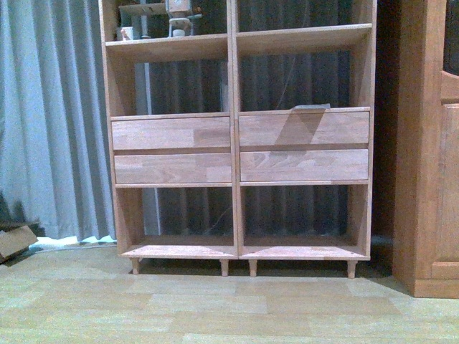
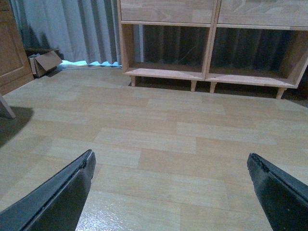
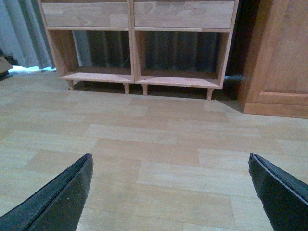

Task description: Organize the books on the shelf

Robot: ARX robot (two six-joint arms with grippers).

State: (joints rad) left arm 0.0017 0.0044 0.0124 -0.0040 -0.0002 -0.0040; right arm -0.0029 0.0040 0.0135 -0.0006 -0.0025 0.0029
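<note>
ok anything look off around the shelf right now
A thin pale object seems to jut over the ledge above the upper right drawer, casting a shadow on it; too small to identify. An open cardboard box lies on the floor left of the shelf.

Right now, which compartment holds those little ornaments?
The top-left compartment of the shelf, at the front view's upper edge; the ornaments stand only there.

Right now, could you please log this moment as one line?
left gripper: open, empty | right gripper: open, empty | shelf: ahead, not touched | books: not identifiable
</note>
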